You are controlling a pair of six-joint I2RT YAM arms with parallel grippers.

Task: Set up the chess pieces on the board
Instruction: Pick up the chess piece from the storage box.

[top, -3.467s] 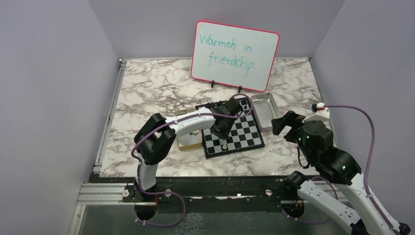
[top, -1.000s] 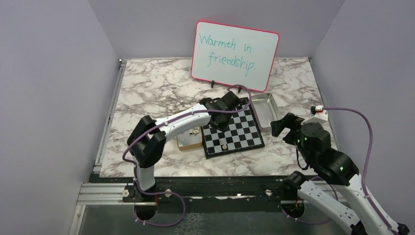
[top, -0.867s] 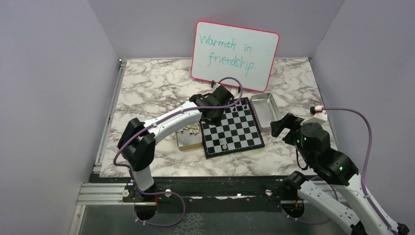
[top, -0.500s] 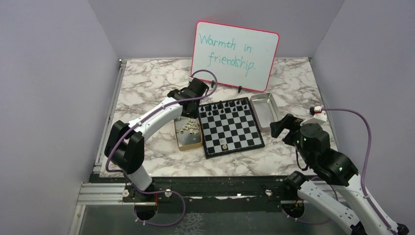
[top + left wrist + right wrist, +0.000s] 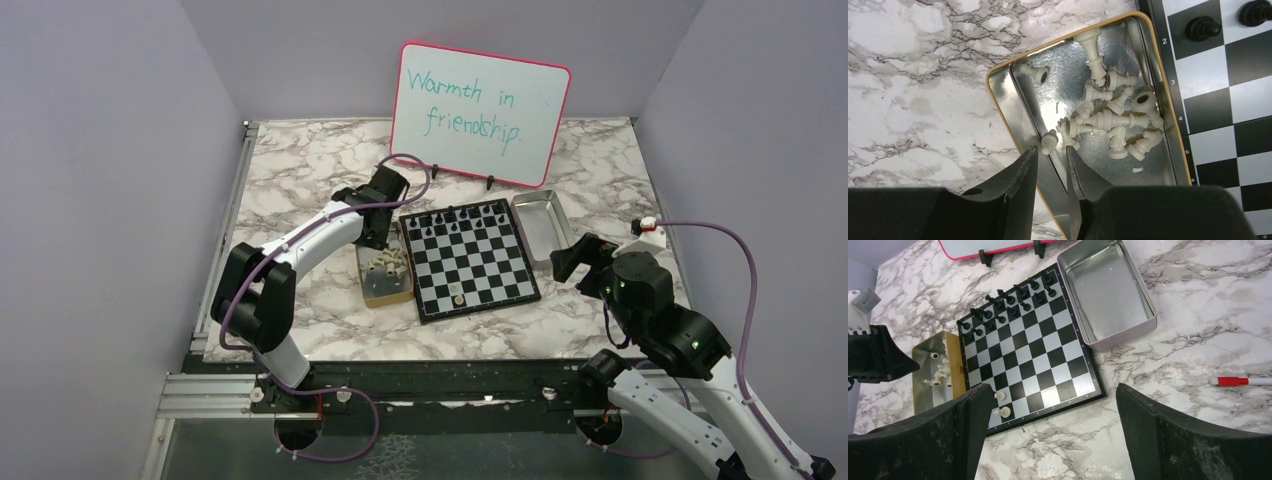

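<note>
The board [image 5: 470,262] lies mid-table, also in the right wrist view [image 5: 1028,350]. Black chess pieces [image 5: 455,218] fill its two far rows [image 5: 1008,302]. Two cream pieces [image 5: 1004,411] stand at its near-left corner [image 5: 456,295]. Several cream pieces [image 5: 1113,120] lie loose in a tan box [image 5: 993,75] [image 5: 385,298] left of the board. My left gripper [image 5: 1050,152] hangs over that box [image 5: 384,238], jaws a narrow gap apart and empty, a cream pawn [image 5: 1049,141] just beyond the tips. My right gripper [image 5: 1050,390] [image 5: 570,260] is wide open and empty, raised right of the board.
A silver metal tray [image 5: 540,225] sits against the board's right edge [image 5: 1105,290]. A pink-framed whiteboard [image 5: 480,100] stands behind the board. A red marker [image 5: 1233,381] lies on the marble at the right.
My left arm has swung from above the board leftward to over the tan box, uncovering the black rows. The right arm has barely moved.
</note>
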